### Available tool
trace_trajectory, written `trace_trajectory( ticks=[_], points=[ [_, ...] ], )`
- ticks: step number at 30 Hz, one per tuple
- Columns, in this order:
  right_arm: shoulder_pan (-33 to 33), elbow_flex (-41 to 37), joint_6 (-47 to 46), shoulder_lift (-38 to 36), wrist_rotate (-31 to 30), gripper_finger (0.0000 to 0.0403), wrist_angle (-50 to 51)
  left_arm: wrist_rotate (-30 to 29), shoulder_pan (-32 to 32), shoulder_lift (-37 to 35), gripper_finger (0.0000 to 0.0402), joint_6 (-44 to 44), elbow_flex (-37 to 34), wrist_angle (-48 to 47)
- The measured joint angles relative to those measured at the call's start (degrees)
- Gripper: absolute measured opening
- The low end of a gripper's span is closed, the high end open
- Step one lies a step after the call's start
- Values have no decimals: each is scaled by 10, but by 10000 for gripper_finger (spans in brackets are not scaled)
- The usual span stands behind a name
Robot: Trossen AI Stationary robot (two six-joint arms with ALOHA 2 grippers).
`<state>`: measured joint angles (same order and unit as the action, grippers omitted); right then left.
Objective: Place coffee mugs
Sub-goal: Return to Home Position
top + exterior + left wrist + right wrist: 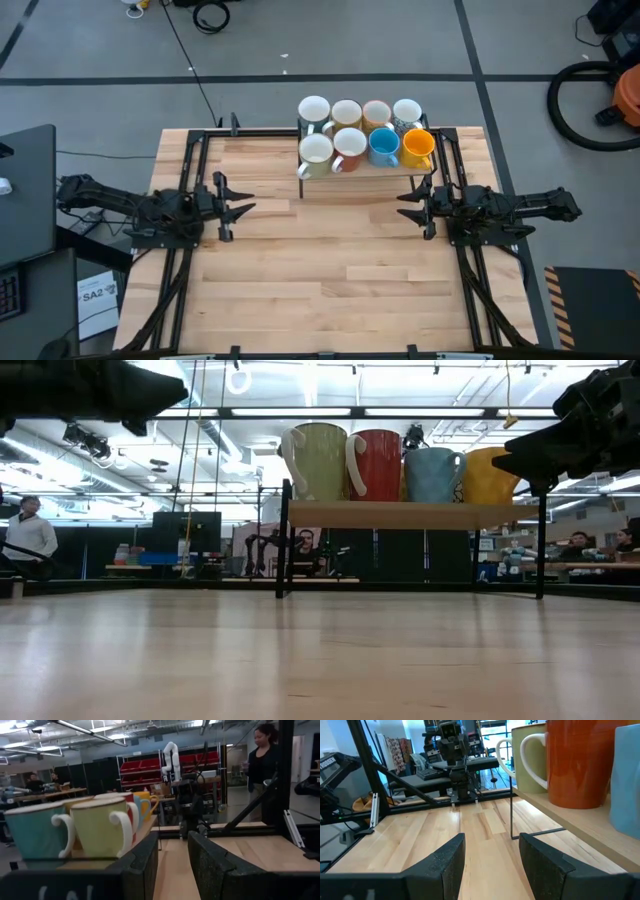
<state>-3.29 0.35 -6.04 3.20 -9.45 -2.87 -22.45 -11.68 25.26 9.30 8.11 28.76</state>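
Note:
Several mugs stand upright in two rows on a small raised wooden shelf (362, 168) at the table's far middle. The near row holds a pale green mug (316, 151), a reddish-brown mug (349, 147), a blue mug (384, 146) and an orange mug (418, 146). The far row holds a teal mug, two tan mugs and a dark-patterned mug. My left gripper (244, 208) is open and empty at the table's left, above the wood. My right gripper (407, 207) is open and empty at the right, near the shelf's right leg.
The shelf stands on thin black legs (283, 540) with open room beneath it. Black frame rails (190, 160) run along the table's left and right sides. Bare wood (330, 270) lies between and in front of the arms. People (260, 755) are in the room beyond.

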Motion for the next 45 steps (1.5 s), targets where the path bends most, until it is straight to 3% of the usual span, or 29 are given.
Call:
trace_trajectory(
  ticks=[17, 29, 35, 45],
  points=[
    [0, 0, 0, 0, 0, 192, 0, -11, 0, 1, 114, -37, -65, 45],
    [0, 0, 0, 0, 0, 192, 0, -19, 0, -55, 114, 15, -76, 48],
    [0, 0, 0, 0, 0, 192, 0, -11, 0, -106, 114, 15, -76, -39],
    [0, 0, 0, 0, 0, 192, 0, 98, 0, -176, 114, -24, -77, -183]
  ],
)
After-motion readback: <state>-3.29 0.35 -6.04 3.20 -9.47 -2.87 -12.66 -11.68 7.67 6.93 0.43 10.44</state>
